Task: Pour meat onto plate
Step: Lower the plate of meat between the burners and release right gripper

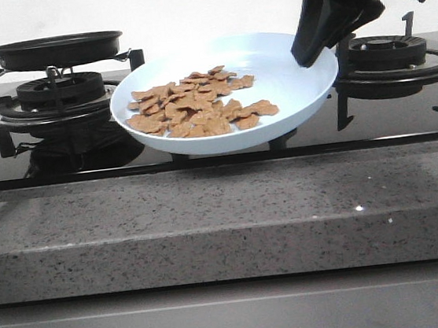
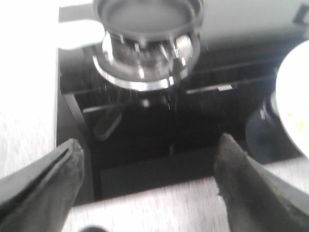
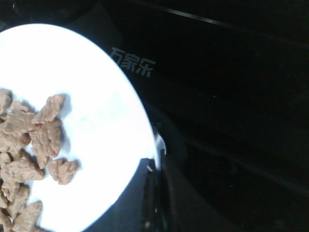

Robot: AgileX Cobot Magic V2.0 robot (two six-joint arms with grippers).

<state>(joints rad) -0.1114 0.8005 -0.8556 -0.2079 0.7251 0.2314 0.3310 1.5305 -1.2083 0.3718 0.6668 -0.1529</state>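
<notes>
The right pincer (image 1: 312, 46) pinches the plate's (image 1: 289, 85) rim, holding it tilted above the black stove; the meat (image 1: 196, 105) lies in it. The left pincer (image 2: 147, 181) is spread wide, holding nothing, above the speckled grey surface's (image 1: 225, 219) edge, near the frying pan (image 1: 56, 49).

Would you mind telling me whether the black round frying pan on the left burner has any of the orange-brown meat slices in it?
No, the black round frying pan looks bare inside in the left wrist view, and the orange-brown meat slices lie on the pale blue plate.
</notes>
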